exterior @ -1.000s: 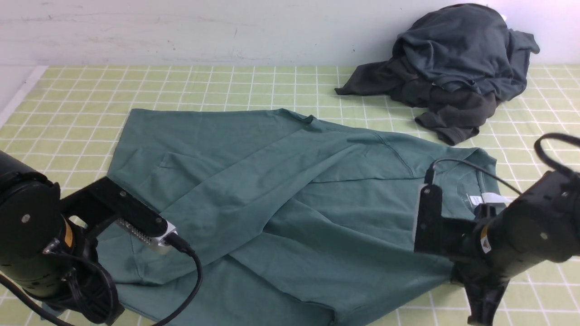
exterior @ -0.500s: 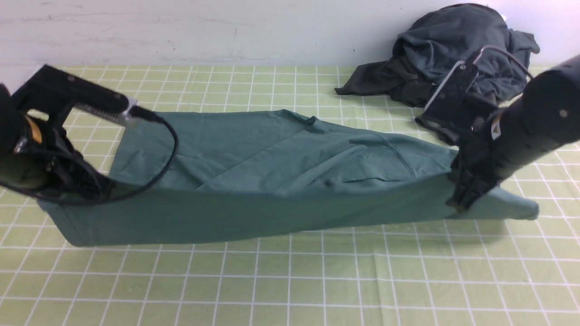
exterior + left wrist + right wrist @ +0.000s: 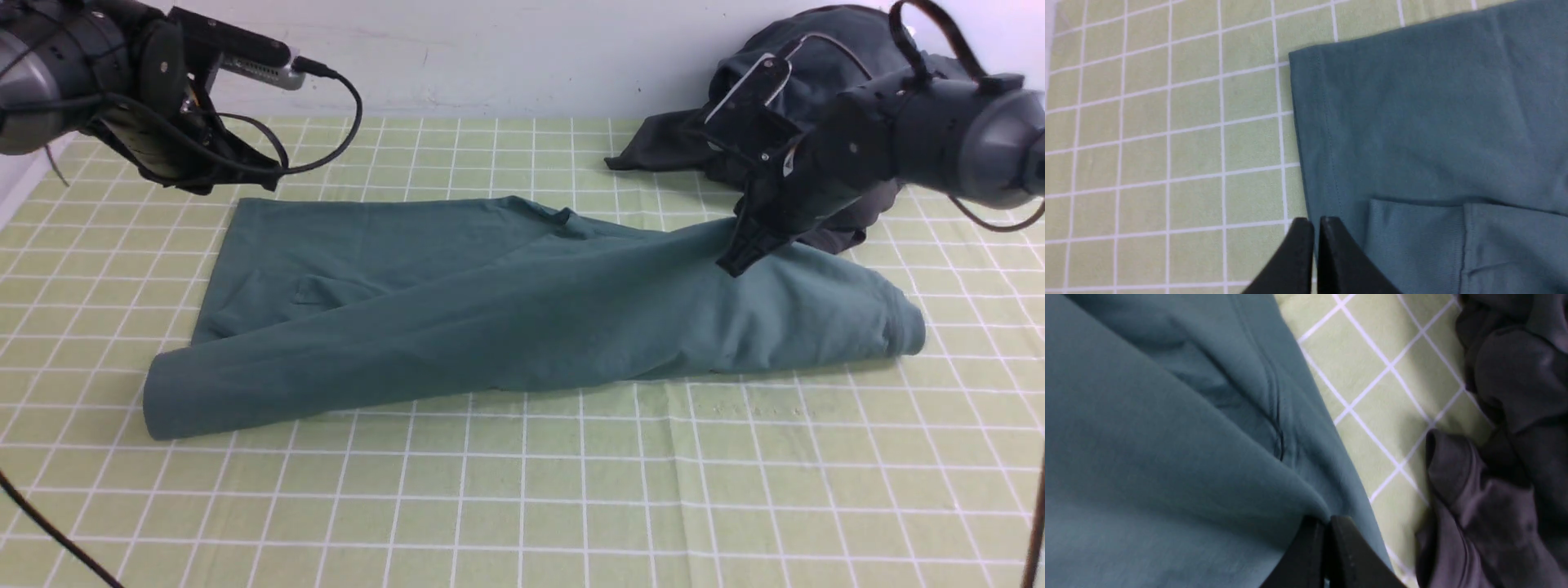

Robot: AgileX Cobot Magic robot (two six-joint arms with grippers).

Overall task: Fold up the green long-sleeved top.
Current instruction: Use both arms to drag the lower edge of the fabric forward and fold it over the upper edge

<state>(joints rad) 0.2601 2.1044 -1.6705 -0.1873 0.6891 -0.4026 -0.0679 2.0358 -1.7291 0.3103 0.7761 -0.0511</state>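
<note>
While the right end effector (image 3: 731, 263) pinches a fold of the green long-sleeved top (image 3: 506, 318) near its right end, the left end effector (image 3: 1315, 223) hangs closed above the far left corner, with no cloth visible in its jaws. The top's long axis runs left to right across the worktop (image 3: 522, 498). It is doubled lengthwise into a smooth teal band with a rolled near edge. Probable next move: lowering the held fold.

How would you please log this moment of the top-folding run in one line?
green long-sleeved top: near side folded over | left gripper: shut, beside hem | right gripper: shut on top
</note>
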